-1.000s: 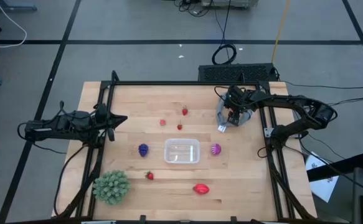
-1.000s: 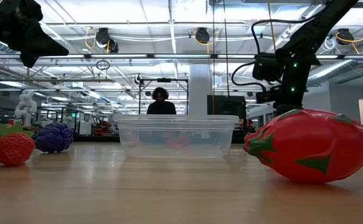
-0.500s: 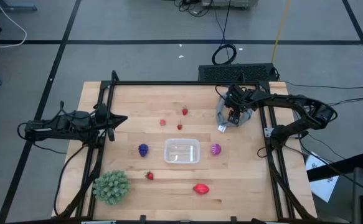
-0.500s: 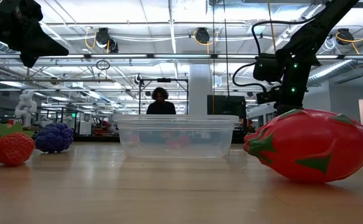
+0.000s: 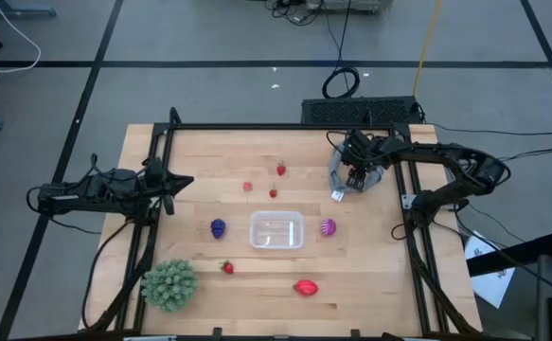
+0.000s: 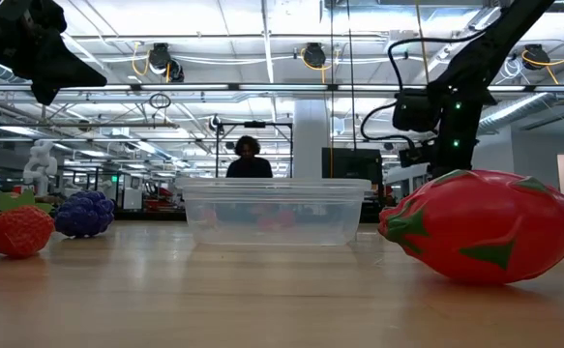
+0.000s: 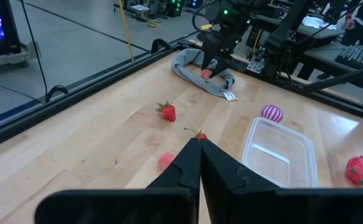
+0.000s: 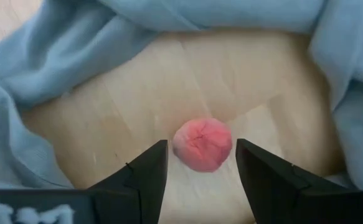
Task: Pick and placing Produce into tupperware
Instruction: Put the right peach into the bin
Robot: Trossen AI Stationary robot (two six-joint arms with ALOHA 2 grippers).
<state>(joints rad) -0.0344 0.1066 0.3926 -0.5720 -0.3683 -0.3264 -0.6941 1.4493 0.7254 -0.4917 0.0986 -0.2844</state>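
My right gripper (image 8: 200, 155) points down into the ring of grey cloth (image 5: 344, 175) at the table's far right. It is open, its two fingers standing on either side of a small pink-red berry (image 8: 202, 144) that rests on the wood inside the ring. A thin gap shows on each side. The clear tupperware (image 5: 276, 230) stands at mid-table, with a purple fruit (image 5: 218, 228) to its left and a magenta fruit (image 5: 328, 226) to its right. A red oval fruit (image 5: 305, 287) lies nearer. My left gripper (image 5: 183, 182) waits shut above the table's left side.
Small red berries lie loose on the wood (image 5: 281, 170), (image 5: 248, 187), (image 5: 274, 193), (image 5: 226, 267). A green spiky ball (image 5: 170, 283) sits at the near left corner. The cloth's folds (image 8: 56, 68) rise around the berry on all sides. A person stands in the room beyond the table (image 6: 250, 155).
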